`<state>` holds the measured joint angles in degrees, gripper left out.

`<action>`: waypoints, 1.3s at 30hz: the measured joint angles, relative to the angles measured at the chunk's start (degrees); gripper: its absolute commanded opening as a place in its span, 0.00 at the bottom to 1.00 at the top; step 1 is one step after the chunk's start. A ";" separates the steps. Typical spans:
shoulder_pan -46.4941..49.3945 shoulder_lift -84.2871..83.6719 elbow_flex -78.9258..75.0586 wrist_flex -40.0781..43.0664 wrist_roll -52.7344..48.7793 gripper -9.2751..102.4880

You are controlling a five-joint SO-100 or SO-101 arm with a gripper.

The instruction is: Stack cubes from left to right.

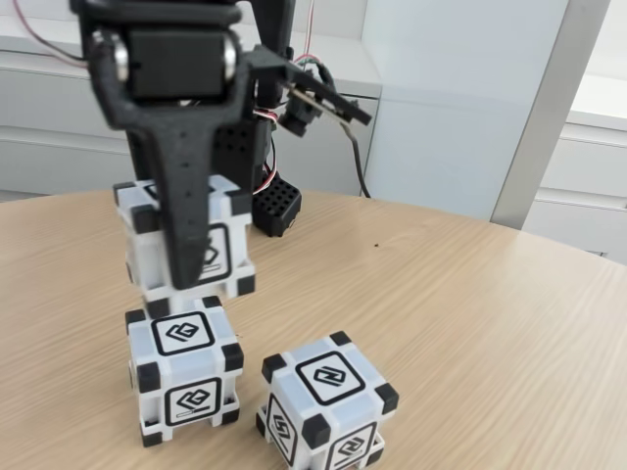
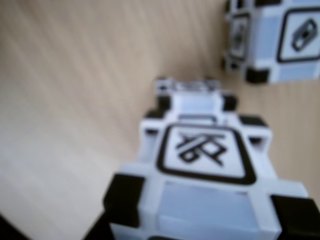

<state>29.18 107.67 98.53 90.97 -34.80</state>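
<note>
In the fixed view my black gripper (image 1: 191, 266) is shut on one white cube (image 1: 140, 253), with one finger running down its front face. That cube hangs directly over a second cube (image 1: 184, 372) on the table, with a clear gap between them. A third cube (image 1: 328, 401) sits on the wood to the right of the pair, near the front. The wrist view looks down on the held cube (image 2: 202, 165), blurred and close. The edge of the lower cube (image 2: 190, 87) peeks out beyond it, and the third cube (image 2: 280, 40) sits at top right.
The arm's base with a black perforated block (image 1: 279, 204) and cables (image 1: 358, 162) stands behind the cubes. The round wooden table (image 1: 470, 294) stretches bare to the right, its curved edge at the back. White cabinets (image 1: 441, 108) stand beyond it.
</note>
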 measured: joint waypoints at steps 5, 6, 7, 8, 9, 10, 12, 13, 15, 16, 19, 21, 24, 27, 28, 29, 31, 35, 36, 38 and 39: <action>-0.26 -2.46 0.00 -0.18 4.75 0.08; -0.26 -2.64 0.00 -0.18 5.54 0.08; -0.26 -2.64 0.00 -0.18 5.98 0.08; -0.26 -2.81 0.00 -0.18 6.33 0.08; -0.26 -2.81 0.00 -0.18 6.68 0.08; -0.26 -2.81 0.00 -0.18 6.86 0.08; -0.26 -2.81 0.00 -0.18 7.73 0.08; -0.26 -2.81 0.00 -0.18 8.09 0.08; -0.26 -2.81 0.00 -0.18 8.70 0.08; -0.26 -2.81 0.00 -0.18 9.05 0.08; -0.26 -2.81 0.00 -0.18 9.67 0.08; -0.26 -2.99 0.00 -0.18 9.67 0.08; -0.26 -5.01 0.00 -0.18 9.67 0.08; -0.09 -7.38 0.00 -0.18 9.58 0.08; -0.18 -7.56 0.00 -0.18 9.23 0.08; -0.18 -7.56 0.00 -0.18 8.96 0.08; -0.18 -7.73 0.00 -0.62 9.23 0.08; 0.35 -7.73 0.00 -2.37 8.79 0.08; 0.35 -7.73 0.00 -2.81 8.61 0.08; 0.35 -7.73 0.00 -3.34 8.09 0.08; 0.35 -7.73 0.00 -3.52 7.82 0.08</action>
<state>29.53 99.93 98.53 87.45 -26.98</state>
